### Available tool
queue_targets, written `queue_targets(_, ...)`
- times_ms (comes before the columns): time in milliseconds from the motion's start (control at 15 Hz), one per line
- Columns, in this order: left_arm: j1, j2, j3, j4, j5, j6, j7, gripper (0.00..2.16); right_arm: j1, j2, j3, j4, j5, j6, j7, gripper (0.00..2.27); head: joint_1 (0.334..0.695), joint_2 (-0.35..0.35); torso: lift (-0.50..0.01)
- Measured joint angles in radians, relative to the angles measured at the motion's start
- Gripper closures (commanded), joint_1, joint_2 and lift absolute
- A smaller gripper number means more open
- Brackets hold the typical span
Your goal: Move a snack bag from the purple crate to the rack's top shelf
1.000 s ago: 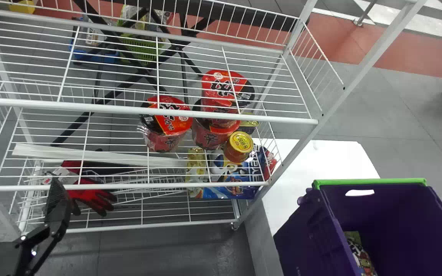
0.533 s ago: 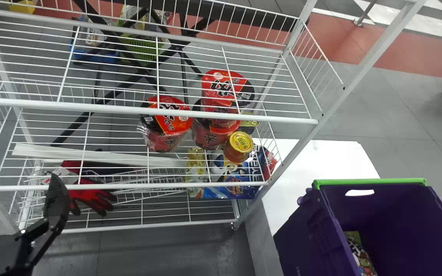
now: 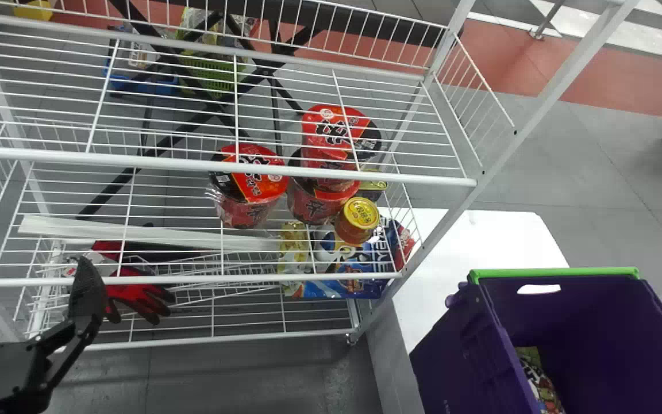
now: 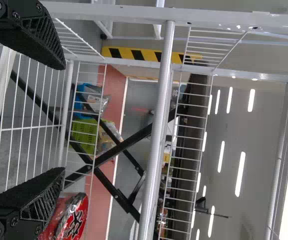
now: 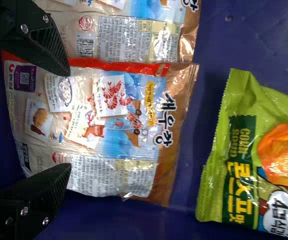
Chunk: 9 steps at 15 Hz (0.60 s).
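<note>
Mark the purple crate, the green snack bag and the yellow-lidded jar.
Purple crate (image 3: 460,356), head view: outer side wall.
Green snack bag (image 5: 253,165), right wrist view: printed face.
Yellow-lidded jar (image 3: 358,217), head view: lid.

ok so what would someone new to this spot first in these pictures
Probably the red noodle tubs, seen through the white rack's wires in the head view. Next, the big purple crate at that view's lower right. In the right wrist view, a shiny snack bag lies before the open right pincer.
</note>
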Motion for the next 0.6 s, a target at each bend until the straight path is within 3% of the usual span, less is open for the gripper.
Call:
queue_targets(267, 0.001, 0.001, 0.018, 0.008, 0.014, 0.000, -0.020, 0.09, 0.000, 0.001, -0.002, 0.004, 0.003, 0.074, 0.005, 0.11, 0.695, -0.350, -0.461)
queue_targets(600, 0.000, 0.000, 0.035, 0.016, 0.023, 0.000, -0.043, 0.09, -0.011, 0.003, 0.000, 0.005, 0.002, 0.091, 0.003, 0.19, 0.695, -0.350, -0.461)
